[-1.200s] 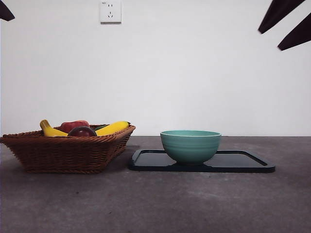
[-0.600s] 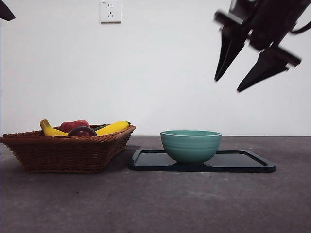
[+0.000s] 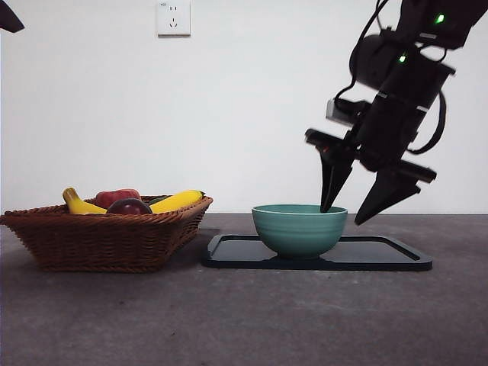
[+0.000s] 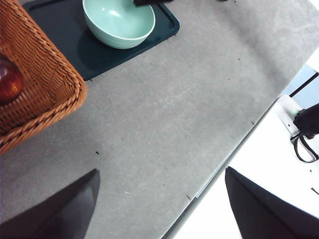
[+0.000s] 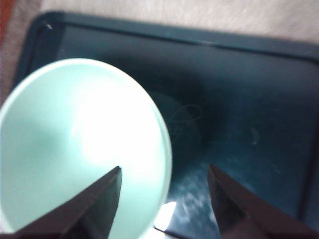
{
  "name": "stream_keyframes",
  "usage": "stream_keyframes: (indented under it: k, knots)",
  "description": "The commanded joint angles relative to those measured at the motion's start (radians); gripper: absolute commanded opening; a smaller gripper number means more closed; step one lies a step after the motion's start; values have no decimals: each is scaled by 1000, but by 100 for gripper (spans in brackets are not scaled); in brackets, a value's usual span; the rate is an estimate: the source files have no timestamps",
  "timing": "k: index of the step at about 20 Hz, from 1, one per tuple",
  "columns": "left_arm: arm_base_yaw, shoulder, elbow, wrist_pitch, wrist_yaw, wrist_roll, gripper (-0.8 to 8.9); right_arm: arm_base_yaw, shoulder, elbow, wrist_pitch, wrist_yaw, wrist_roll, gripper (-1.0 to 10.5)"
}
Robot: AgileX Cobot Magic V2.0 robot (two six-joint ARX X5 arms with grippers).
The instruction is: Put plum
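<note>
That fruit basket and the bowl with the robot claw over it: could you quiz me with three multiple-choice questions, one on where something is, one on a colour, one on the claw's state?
1. Where is the plum?
A. in the wicker basket
B. in the bowl
C. on the bare table

2. What colour is the bowl?
A. red
B. pale green
C. yellow

3. How do the right gripper's jaws stand?
A. shut on the plum
B. shut on nothing
C. open, astride the bowl's rim

Answers: 1 A, it lies among the bananas; 2 B, every view shows it green; 3 C, the right wrist view shows one jaw over the bowl, one over the tray.
</note>
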Motion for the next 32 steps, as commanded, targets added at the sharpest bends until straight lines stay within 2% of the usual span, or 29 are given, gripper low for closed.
stream_keyframes:
  k: [1,5,9,13,15,19,24,29,32]
  knots:
    - [-4,6,19,4,5,19,400,11,36,22,25,9,-11,202]
    - [-4,6,19,3,6,19,400,15,45,22,43,55,-12,8]
    - [-4,6,19,2,5,19,400,15,29,25,62,55,-8,8]
    - [-4,6,19,0,5,19,400,15,-108,30,35,56,-11,8]
    - [-4,6,19,0,6,19,400,15,-203,30,-26,51,-19,8]
    - [-4,6,19,1,6,19,400,41,-386,30,-205,53,-89,8]
    - [-4,6,19,0,6,19,400,95,-559,19,-332,57,-92,8]
    - [-4,6,19,0,5,19,400,167,-634,-100,-314,61,-92,8]
    - [-4,6,19,0,6,19,400,218,-636,-225,-225,61,-62,8]
